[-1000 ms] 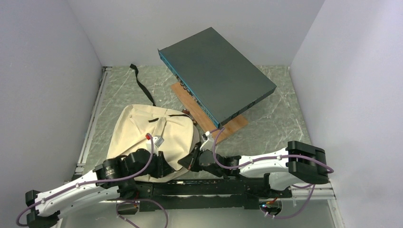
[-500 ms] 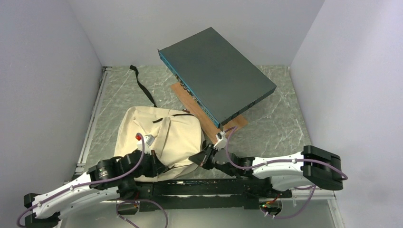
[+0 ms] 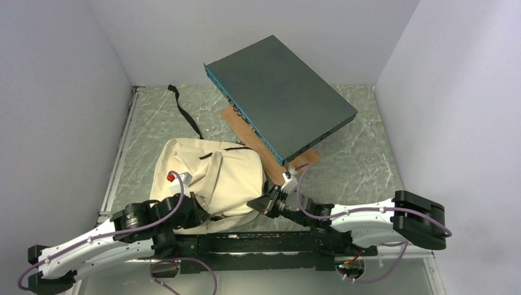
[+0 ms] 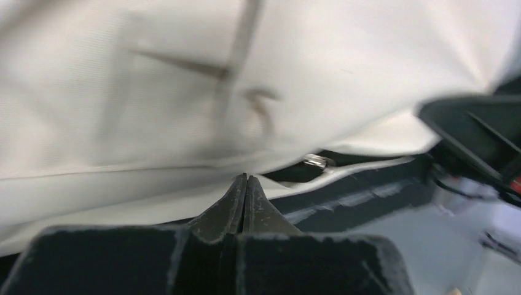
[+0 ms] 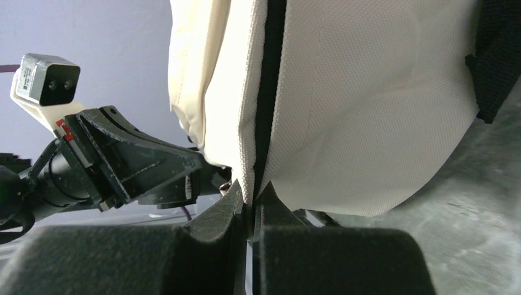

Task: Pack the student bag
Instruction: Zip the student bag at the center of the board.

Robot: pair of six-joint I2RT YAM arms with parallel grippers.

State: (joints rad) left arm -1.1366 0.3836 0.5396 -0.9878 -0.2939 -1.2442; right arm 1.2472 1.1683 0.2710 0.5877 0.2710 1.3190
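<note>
Now | left hand (image 4: 246, 182) pinched closed at soft cream canvas student bag (image 3: 221, 172) | right hand (image 5: 250, 200) clamps its woven edge

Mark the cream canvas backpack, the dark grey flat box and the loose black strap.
Cream canvas backpack (image 3: 215, 175): top view, middle of its front panel.
Dark grey flat box (image 3: 279, 101): top view, centre of its top face.
Loose black strap (image 3: 184, 112): top view, midway along its length.

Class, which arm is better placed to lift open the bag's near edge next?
Probably the right arm: its jaws are shut on cloth of the student bag beside a black strip. The left arm has its jaws tip to tip, seemingly empty.
</note>
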